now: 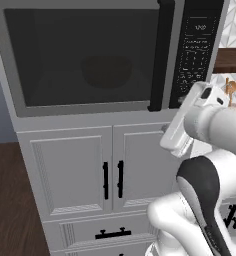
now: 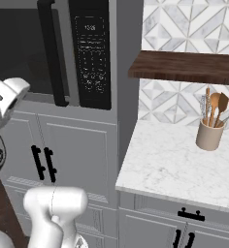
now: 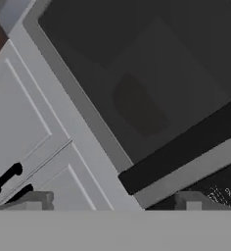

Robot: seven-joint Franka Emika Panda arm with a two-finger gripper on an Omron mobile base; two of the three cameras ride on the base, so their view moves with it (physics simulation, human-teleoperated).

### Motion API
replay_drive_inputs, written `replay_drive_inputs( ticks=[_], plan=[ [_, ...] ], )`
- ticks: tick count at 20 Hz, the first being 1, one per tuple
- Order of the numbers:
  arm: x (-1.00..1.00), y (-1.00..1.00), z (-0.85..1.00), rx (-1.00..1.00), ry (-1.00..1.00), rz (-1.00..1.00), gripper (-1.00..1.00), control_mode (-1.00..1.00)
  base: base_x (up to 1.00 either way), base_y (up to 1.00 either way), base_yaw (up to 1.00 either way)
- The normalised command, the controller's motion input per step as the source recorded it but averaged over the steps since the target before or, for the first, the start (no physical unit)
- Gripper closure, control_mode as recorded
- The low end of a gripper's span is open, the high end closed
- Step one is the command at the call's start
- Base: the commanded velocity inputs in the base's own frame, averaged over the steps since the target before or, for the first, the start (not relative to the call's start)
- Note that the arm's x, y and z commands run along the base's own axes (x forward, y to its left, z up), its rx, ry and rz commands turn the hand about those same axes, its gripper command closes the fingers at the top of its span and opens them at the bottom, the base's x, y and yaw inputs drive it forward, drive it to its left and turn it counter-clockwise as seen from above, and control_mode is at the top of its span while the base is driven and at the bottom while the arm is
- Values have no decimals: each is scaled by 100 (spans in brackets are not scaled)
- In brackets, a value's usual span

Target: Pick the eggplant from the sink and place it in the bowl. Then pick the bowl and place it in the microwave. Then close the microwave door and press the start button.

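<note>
The microwave door [image 1: 85, 55] is sitting shut, flat against the front of the microwave [image 1: 110, 57]. Through its dark glass the bowl [image 1: 106, 71] is showing as a round dim shape in the middle, sitting upright with its open side facing up. Whether the eggplant is lying in it is too dark to tell. The tall black handle [image 1: 159, 55] is running up and down along the door's right edge, and the black keypad panel [image 1: 194, 47] is standing just to the right of it.

Below, two white cabinet doors [image 1: 102, 172] are hanging side by side, their black handles standing upright next to each other.

The robot's hand [image 1: 187, 122] is hovering in front of the microwave's lower right corner, just under the keypad (close, but touching it or not is hard to say). In the hand view the fingers [image 3: 36, 200] are standing spread wide apart, holding nothing.

Further right, a white marble counter [image 2: 170, 169] is carrying a tan cup [image 2: 209, 134] full of wooden spoons, handles down. A dark wooden shelf [image 2: 184, 67] is hanging above it.
</note>
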Motion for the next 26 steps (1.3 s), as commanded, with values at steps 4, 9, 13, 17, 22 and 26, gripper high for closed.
replay_drive_inputs(
  ticks=[4,9,13,17,22,26],
  plan=[
    [-63,-86,13,24,0,8,-100,-100,0,0,0],
    [10,-79,0,23,1,24,-100,-100,0,0,0],
    [43,-42,-11,14,-5,26,-100,-100,0,0,0],
    [79,-3,-24,9,-17,17,-100,-100,0,0,0],
    [62,0,-27,6,-16,8,-100,-100,0,0,0],
    [29,-1,-19,5,0,0,-100,-100,0,0,0]
  ],
)
